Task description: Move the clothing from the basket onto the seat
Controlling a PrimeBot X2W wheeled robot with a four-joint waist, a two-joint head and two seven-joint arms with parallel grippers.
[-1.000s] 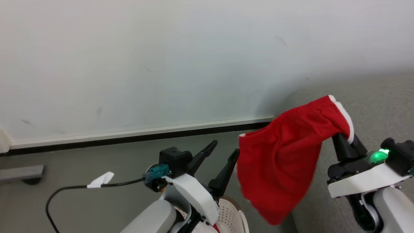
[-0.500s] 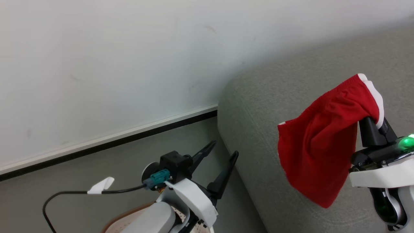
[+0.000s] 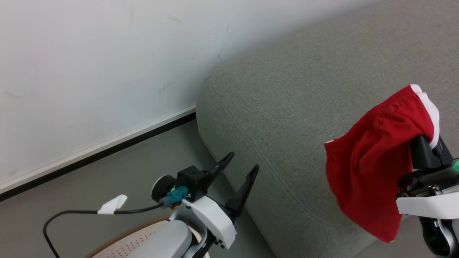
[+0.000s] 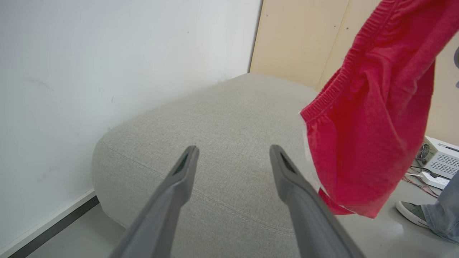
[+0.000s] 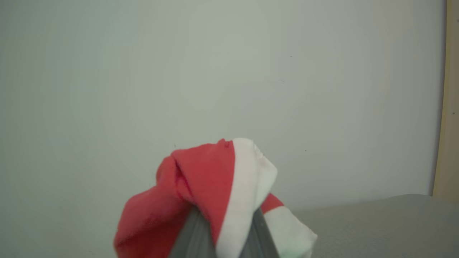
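Observation:
A red garment with a white panel (image 3: 369,161) hangs from my right gripper (image 3: 426,143), which is shut on its bunched top edge, above the front edge of the grey seat (image 3: 287,107). In the right wrist view the cloth (image 5: 215,193) bulges over both fingers. In the left wrist view the same garment (image 4: 373,114) hangs at the right over the seat (image 4: 222,114). My left gripper (image 3: 239,165) is open and empty beside the seat's left corner, with nothing between its fingers (image 4: 179,179). A bit of the cream basket with its brown rim (image 3: 132,240) peeks out at the bottom, behind my left arm.
A white wall (image 3: 89,71) with a dark skirting strip (image 3: 107,150) runs behind the seat. A black cable with a white tag (image 3: 111,205) trails from my left wrist. In the left wrist view a person's shoe (image 4: 412,213) and white equipment (image 4: 439,157) sit on the floor right of the seat.
The head camera has swung right, bringing much more of the seat into view. My right gripper still holds the red garment, which now hangs over the seat's front. The left gripper stays open.

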